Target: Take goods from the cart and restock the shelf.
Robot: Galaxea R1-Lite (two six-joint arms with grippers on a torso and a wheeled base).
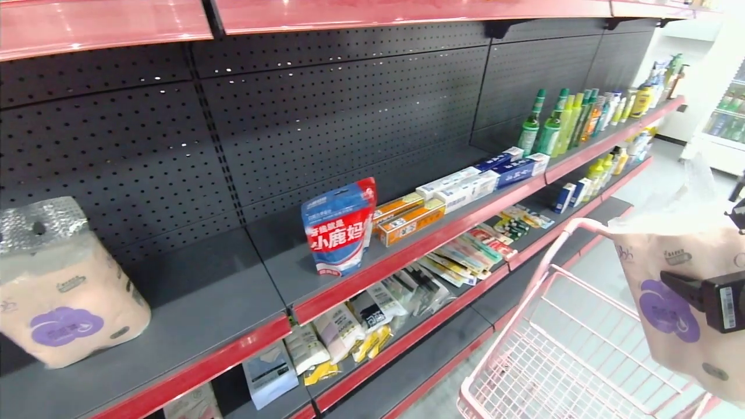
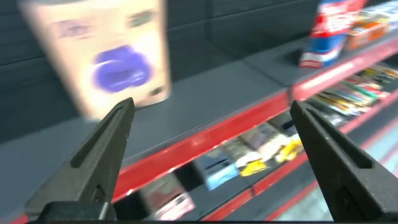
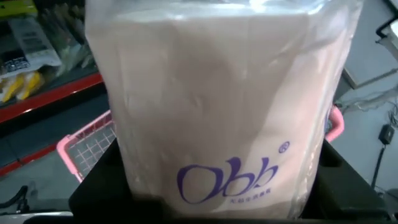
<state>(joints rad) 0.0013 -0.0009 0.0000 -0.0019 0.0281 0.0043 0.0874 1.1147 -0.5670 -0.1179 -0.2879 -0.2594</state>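
My left tool hangs wide open with nothing between its fingers, facing the red-edged shelf. The shelved toilet-roll pack stands on the board ahead of it, clear of both fingers. From the head view that pack sits at the far left of the shelf. Moving right, a blue-and-red pouch stands upright near the front edge. Then come the orange boxes and the white and blue toothpaste boxes. Lower right is the pink wire cart.

Above its right side hangs the second toilet-roll pack, well apart from the shelf. My right tool is clamped on it. The head view catches one black finger against its side. The right wrist view shows it wedged between both fingers, with the cart's rim below.
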